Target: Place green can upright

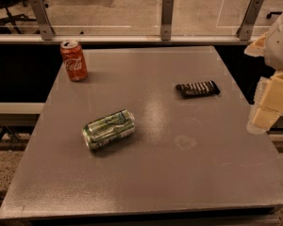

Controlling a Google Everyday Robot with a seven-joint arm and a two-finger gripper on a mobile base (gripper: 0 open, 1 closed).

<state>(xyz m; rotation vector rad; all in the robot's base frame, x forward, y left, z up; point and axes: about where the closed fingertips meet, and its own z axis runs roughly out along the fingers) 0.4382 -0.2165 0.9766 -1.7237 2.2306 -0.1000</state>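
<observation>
Can [109, 129]: green-white label, silver ends, lying on side | tool [268, 108]: right edge, empty, open or closed cannot tell

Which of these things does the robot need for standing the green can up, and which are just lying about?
For the job:
green can, lying on its side on the table
gripper, at the view's right edge, apart from the can

Lying about:
red Coca-Cola can, upright, back left
dark packet, back right
</observation>
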